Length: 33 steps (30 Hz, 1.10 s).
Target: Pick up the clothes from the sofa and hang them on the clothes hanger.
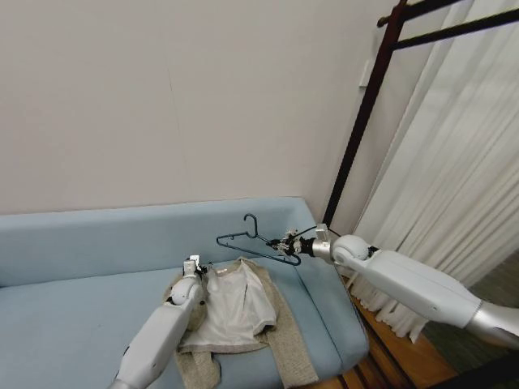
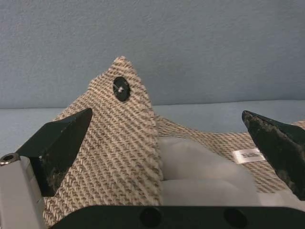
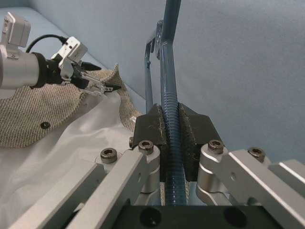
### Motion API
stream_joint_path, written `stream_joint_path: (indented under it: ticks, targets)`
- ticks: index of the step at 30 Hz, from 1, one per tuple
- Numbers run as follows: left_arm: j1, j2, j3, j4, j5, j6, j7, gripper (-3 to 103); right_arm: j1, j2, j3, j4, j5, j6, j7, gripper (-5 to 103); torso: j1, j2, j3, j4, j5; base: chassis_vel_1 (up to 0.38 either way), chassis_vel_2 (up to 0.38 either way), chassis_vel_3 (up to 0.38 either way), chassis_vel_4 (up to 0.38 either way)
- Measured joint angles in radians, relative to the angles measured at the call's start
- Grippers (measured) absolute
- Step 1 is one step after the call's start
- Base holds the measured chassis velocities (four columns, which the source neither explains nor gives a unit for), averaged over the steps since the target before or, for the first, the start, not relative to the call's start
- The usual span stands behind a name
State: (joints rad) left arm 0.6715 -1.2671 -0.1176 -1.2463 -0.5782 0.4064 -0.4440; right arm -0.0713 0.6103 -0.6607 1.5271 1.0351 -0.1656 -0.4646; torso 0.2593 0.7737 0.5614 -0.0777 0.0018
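Step in hand: getting the garment onto the hanger; nothing has gone to the rail yet.

The beige herringbone-tweed jacket with white lining (image 1: 235, 312) lies opened out on the seat of the light blue fabric sofa (image 1: 81, 243), toward its right end.

The left hand (image 1: 195, 265) is at the jacket's collar edge, jaws wide, nothing gripped. The right hand (image 1: 284, 245) is clamped on the slim dark blue hanger (image 1: 251, 235), held in the air just beyond the collar with its hook up. The dark reddish-brown wooden clothes rack (image 1: 365, 113) stands past the sofa's right end, well apart from both hands.

Next move, as I judge it: the left hand pinches the raised tweed and lifts it so a hanger arm can slide into the shoulder. That calls for a firm hold on the outer cloth (the lining looks slippery) and for the hanger coming in low.

What each view adds:
- Left wrist view: a peak of tweed with a dark round button (image 2: 121, 88) stands between the black fingers (image 2: 62, 143), not squeezed. A small white label (image 2: 248, 154) lies on the lining side.
- Right wrist view: the pads (image 3: 148, 131) are shut on the hanger's ribbed bar, with the left hand farther off over the collar.
- Head view: the overall layout, with the rack.
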Motion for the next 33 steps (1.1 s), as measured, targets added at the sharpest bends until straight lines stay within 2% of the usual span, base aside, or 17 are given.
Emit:
stream_joint_path:
  ticks: [7,8,13,14,15,17,18,21,22,23,26,27,30,33]
  targets:
    - [-0.035,-0.036,-0.005,0.099,0.053,-0.026,-0.003,100,-0.037,-0.020,0.029,0.000,-0.010,0.006,0.003,8,0.000,0.000,0.000,-0.0001,-0.0001,0.000,0.000,0.000,0.000]
    - [-0.040,-0.040,-0.005,0.116,0.059,-0.030,-0.002,103,-0.045,-0.023,0.035,0.000,-0.012,0.008,0.004,8,0.000,0.000,0.000,-0.0001,-0.0002,0.000,0.000,0.000,0.000]
    - [-0.053,-0.050,-0.004,0.158,0.083,-0.039,0.001,96,-0.061,-0.031,0.047,-0.001,-0.015,0.015,0.007,8,0.000,0.000,0.000,-0.0002,-0.0003,0.000,0.000,0.000,0.000]
    - [-0.057,-0.052,-0.002,0.163,0.089,-0.039,0.003,91,-0.065,-0.034,0.052,-0.002,-0.018,0.016,0.009,8,0.000,0.000,0.000,-0.0002,-0.0002,0.000,0.000,0.000,0.000]
    - [-0.059,-0.052,0.001,0.165,0.092,-0.038,0.004,91,-0.066,-0.034,0.054,-0.003,-0.022,0.017,0.011,8,0.000,0.000,0.000,-0.0003,-0.0002,0.000,0.000,0.000,0.000]
    - [-0.062,-0.053,0.006,0.172,0.100,-0.032,0.007,81,-0.067,-0.035,0.057,-0.006,-0.029,0.017,0.016,8,0.000,0.000,0.000,-0.0004,-0.0003,0.000,0.000,0.000,0.000]
    - [-0.062,-0.053,0.006,0.172,0.100,-0.032,0.007,81,-0.067,-0.035,0.057,-0.006,-0.029,0.017,0.016,8,0.000,0.000,0.000,-0.0004,-0.0003,0.000,0.000,0.000,0.000]
    - [-0.068,-0.054,0.007,0.183,0.106,-0.020,0.008,64,-0.068,-0.035,0.061,-0.007,-0.029,0.018,0.021,8,0.000,0.000,0.000,-0.0001,-0.0003,0.000,0.000,0.000,0.000]
    - [-0.070,-0.054,0.008,0.188,0.109,-0.017,0.010,64,-0.069,-0.037,0.062,-0.007,-0.030,0.018,0.021,8,0.000,0.000,0.000,0.0000,-0.0003,0.000,0.000,0.000,0.000]
    - [-0.071,-0.055,0.008,0.191,0.111,-0.016,0.011,58,-0.070,-0.038,0.064,-0.007,-0.030,0.019,0.020,8,0.000,0.000,0.000,0.0000,-0.0003,0.000,0.000,0.000,0.000]
    - [-0.073,-0.056,0.008,0.199,0.115,-0.016,0.013,53,-0.073,-0.041,0.066,-0.009,-0.030,0.021,0.020,8,0.000,0.000,0.000,-0.0001,-0.0003,0.000,0.000,0.000,0.000]
    - [-0.073,-0.058,0.008,0.202,0.117,-0.016,0.014,43,-0.076,-0.044,0.071,-0.010,-0.031,0.023,0.020,8,0.000,0.000,0.000,-0.0002,-0.0003,0.000,0.000,0.000,0.000]
    - [-0.073,-0.058,0.007,0.202,0.119,-0.015,0.014,37,-0.080,-0.050,0.077,-0.010,-0.031,0.024,0.020,8,0.000,0.000,0.000,-0.0003,-0.0003,0.000,0.000,0.000,0.000]
    - [-0.065,-0.057,0.004,0.190,0.120,-0.015,0.014,21,-0.089,-0.062,0.087,-0.002,-0.030,0.025,0.020,8,0.000,0.000,0.000,-0.0004,-0.0005,0.000,0.000,0.000,0.000]
